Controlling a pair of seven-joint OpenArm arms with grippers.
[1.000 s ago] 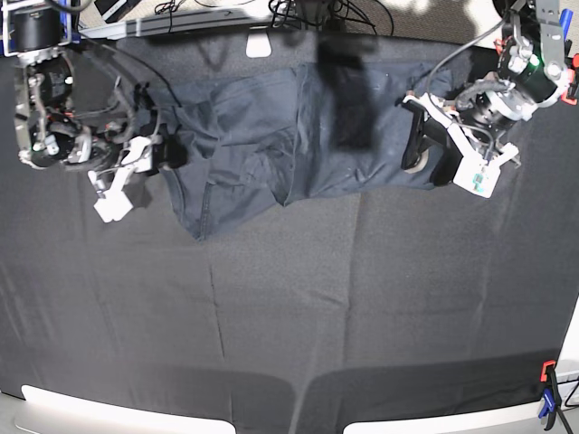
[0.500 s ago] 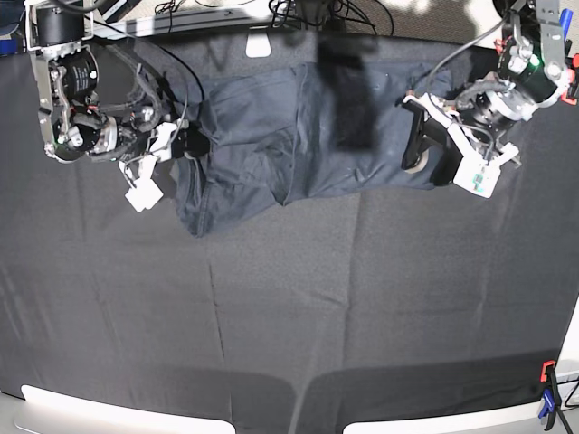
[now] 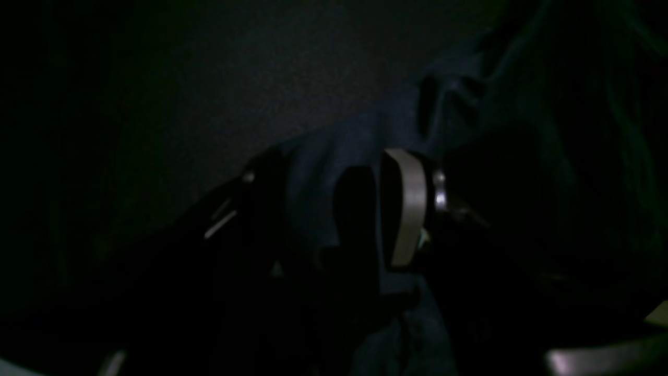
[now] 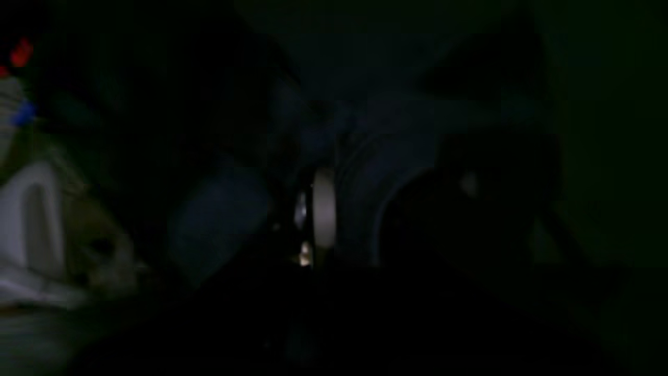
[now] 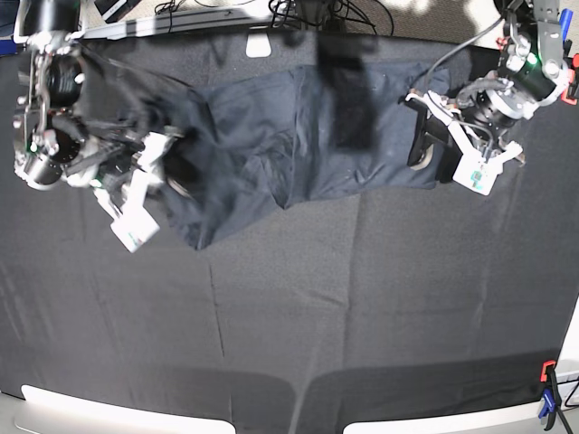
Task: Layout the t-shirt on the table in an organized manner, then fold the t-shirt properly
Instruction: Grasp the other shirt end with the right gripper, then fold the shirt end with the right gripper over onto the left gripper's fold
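The dark grey t-shirt (image 5: pixel 271 136) lies crumpled in a wide band across the far part of the table (image 5: pixel 362 298). At its left end, my right gripper (image 5: pixel 175 172) is shut on the t-shirt's bunched edge. The dark right wrist view shows cloth (image 4: pixel 360 172) pinched beside a pale fingertip (image 4: pixel 323 209) of that gripper (image 4: pixel 355 214). On the shirt's right end my left gripper (image 5: pixel 419 145) stands open. In the left wrist view its fingers (image 3: pixel 407 209) straddle a fold of the t-shirt (image 3: pixel 323 172), with the gripper (image 3: pixel 334 209) apart around it.
A white block (image 5: pixel 258 45) and tangled cables (image 5: pixel 308 11) sit past the table's back edge. An orange and blue clamp (image 5: pixel 548 391) grips the front right corner. The pale rim (image 5: pixel 118 413) runs along the front. A darker band (image 5: pixel 348 99) crosses the shirt's middle.
My right gripper has shut on the shirt's left edge and risen, dragging that edge with it. The left arm has hardly moved.
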